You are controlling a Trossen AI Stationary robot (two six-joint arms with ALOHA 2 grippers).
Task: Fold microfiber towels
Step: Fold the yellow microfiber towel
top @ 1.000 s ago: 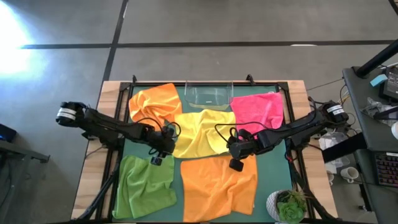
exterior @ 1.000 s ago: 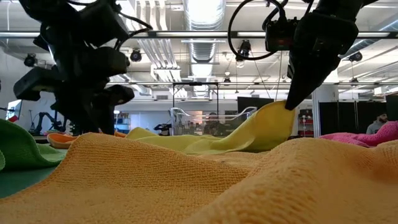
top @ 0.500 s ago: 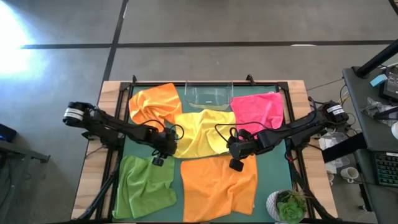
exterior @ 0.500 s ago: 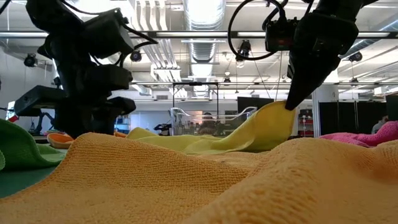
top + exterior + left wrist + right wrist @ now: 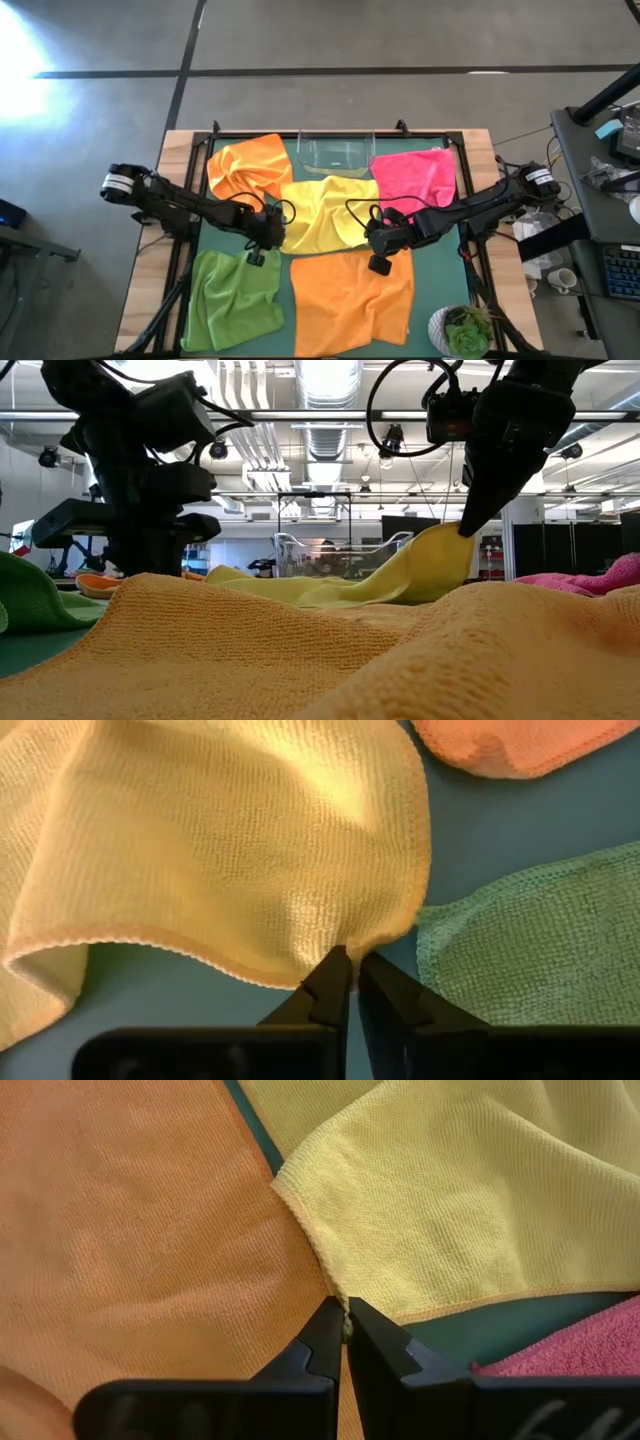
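The yellow towel (image 5: 325, 210) lies spread in the middle of the green mat, and both grippers are shut on its near edge. My left gripper (image 5: 352, 960) is at the near left corner, my right gripper (image 5: 345, 1320) at the near right corner. In the low view the right gripper (image 5: 463, 528) holds its corner raised, and the yellow towel (image 5: 330, 588) slopes down toward the left. An orange towel (image 5: 350, 295) lies at the near middle, a green one (image 5: 235, 295) near left, another orange one (image 5: 250, 165) far left, and a pink one (image 5: 415, 175) far right. My left gripper pinches the yellow towel's near left corner (image 5: 362, 936) between its two fingertips, slanting down from the table's left. The hem puckers at the fingers. Whether the corner is off the mat cannot be told. My right gripper pinches the yellow towel's near right corner (image 5: 343, 1302) between its two fingertips, slanting down from the table's right. The corner is lifted clear of the mat, and the rest of the towel slopes down to the table.
A clear plastic bin (image 5: 335, 152) stands at the far middle edge, just beyond the yellow towel. A potted plant (image 5: 465, 330) sits at the near right corner. The near orange towel bulges high in front of the low camera (image 5: 400, 650).
My left gripper has sunk a little onto the yellow towel's near left corner. The right gripper has kept still with its corner raised.
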